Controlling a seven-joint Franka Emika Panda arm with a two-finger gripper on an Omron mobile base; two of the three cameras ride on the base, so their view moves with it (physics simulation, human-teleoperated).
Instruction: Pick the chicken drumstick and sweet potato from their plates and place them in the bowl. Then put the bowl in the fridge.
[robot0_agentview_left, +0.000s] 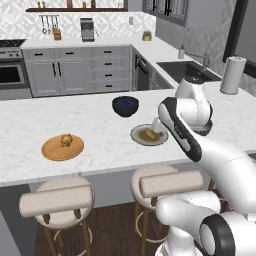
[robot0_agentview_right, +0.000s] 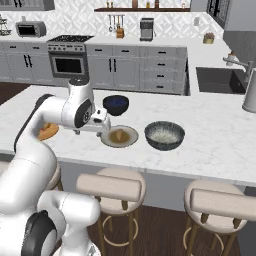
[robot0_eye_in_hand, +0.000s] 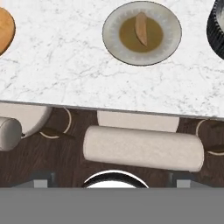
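One sweet potato (robot0_eye_in_hand: 141, 28) plated, gripper (robot0_agentview_right: 102, 128) beside

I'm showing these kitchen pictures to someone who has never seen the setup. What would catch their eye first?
Probably the big white arm reaching over the marble island counter, its open gripper near the grey-rimmed plate holding the sweet potato. Further along the island, the chicken drumstick sits on an orange wooden plate, and a speckled grey-blue bowl stands beside the sweet potato's plate.
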